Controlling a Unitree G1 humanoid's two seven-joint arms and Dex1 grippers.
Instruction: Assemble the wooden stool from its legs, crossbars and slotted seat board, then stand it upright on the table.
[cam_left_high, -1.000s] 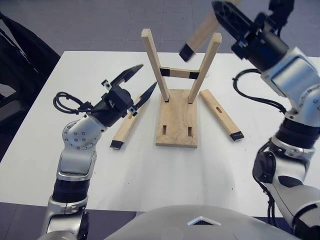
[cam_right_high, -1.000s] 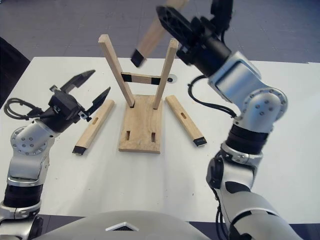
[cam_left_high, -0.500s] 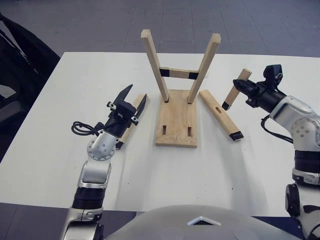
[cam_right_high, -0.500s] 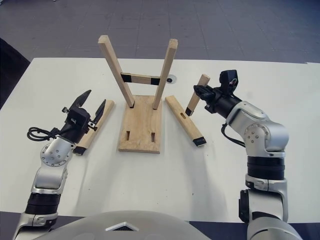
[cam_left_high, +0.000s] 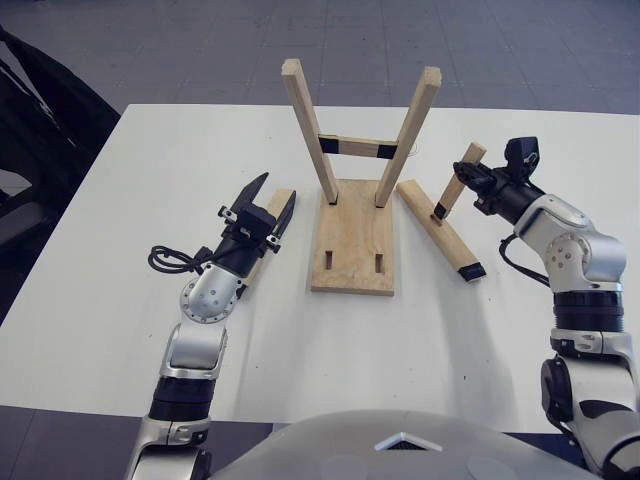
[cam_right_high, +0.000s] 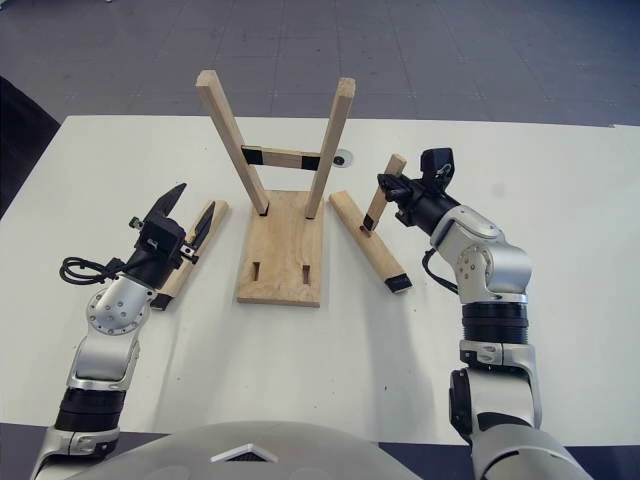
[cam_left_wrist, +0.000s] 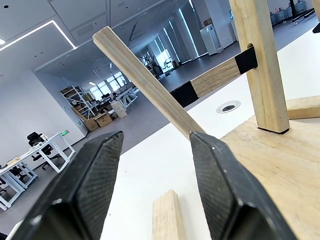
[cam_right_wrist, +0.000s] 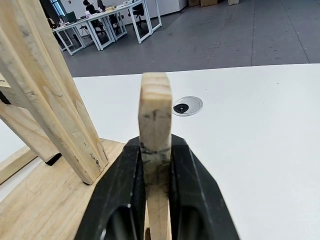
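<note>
1. White table (cam_left_high: 300, 340) spans most of the head view. The seat board (cam_left_high: 352, 250) lies flat at centre frame, two empty slots in its near end.
2. Two legs stand in the board's far end and splay apart toward the top of the frame: the left standing leg (cam_left_high: 308, 125) and the right standing leg (cam_left_high: 410, 130). A crossbar with black-taped ends (cam_left_high: 358, 147) joins them about halfway up.
3. A loose slotted leg (cam_left_high: 455, 250) lies flat just right of the board, angled toward lower right, black tip at its near end.
4. The right gripper (cam_left_high: 470, 181), right of centre, is clamped on a short wooden bar (cam_left_high: 446, 198), one finger on each flat side. The bar is tilted, upper end toward the top of the frame. Its black lower end meets the slotted leg near the slot. Cannot tell whether it is seated.
5. A second loose leg (cam_left_high: 283, 197) lies flat left of the board.
6. The left gripper (cam_left_high: 262, 205), left of centre, is part open and holds nothing. Its fingers (cam_left_wrist: 87, 185) are well above the second loose leg.
7. A round cable grommet (cam_right_high: 343, 158) sits in the table behind the standing legs.
</note>
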